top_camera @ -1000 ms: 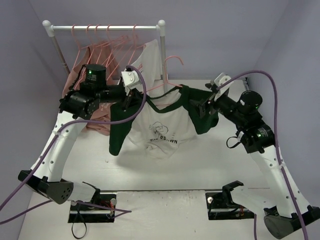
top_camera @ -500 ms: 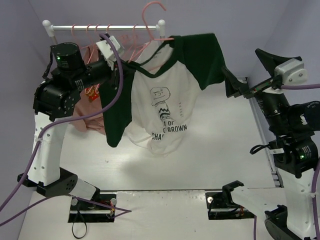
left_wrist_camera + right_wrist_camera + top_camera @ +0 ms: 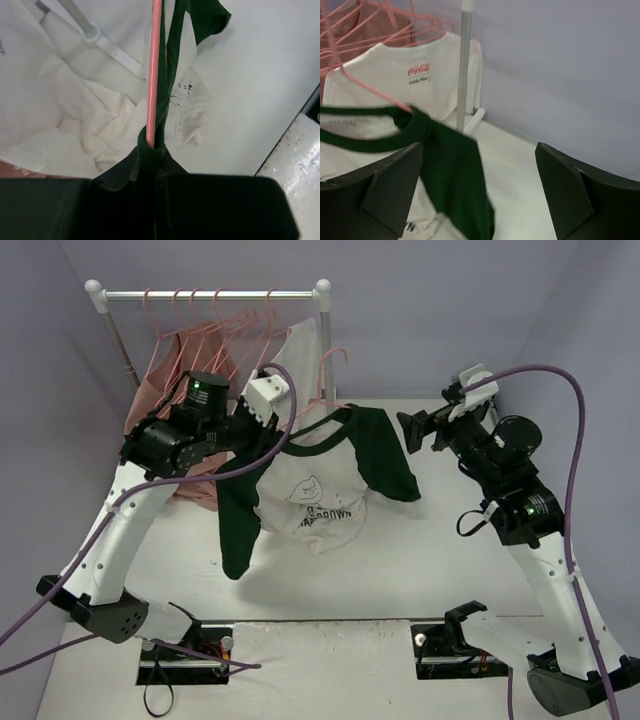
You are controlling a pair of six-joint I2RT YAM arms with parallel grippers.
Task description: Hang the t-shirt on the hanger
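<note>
t-shirt point(image 3: 318, 490) hangs in the air over the middle of the table point(image 3: 450, 550), in front of the clothes rack point(image 3: 210, 295), held up at the collar on the left arm's side. left gripper point(image 3: 262, 432) has its jaws pressed together on the bunched green collar. from the left wrist, a pink bar of the hanger point(image 3: 154, 65) runs straight into that same fold. whether the bar itself is pinched cannot be told. right gripper point(image 3: 479, 147) stands wide open with nothing in it, just beside the nearer green sleeve and not touching it.

room: bare table lies below and in front of the shirt and runs out to the right edge beside the right arm. at the back the rack crowds in. its right post point(image 3: 325, 340) and a white shirt point(image 3: 300, 350) stand close behind the collar, with pink shirts point(image 3: 160, 370) further left.

hidden: only the hanger's hook and both sloping bars show; the rest of its frame is lost in the cloth. the chest print is creased and only partly legible. in the top view, fabric covers the left fingertips.
</note>
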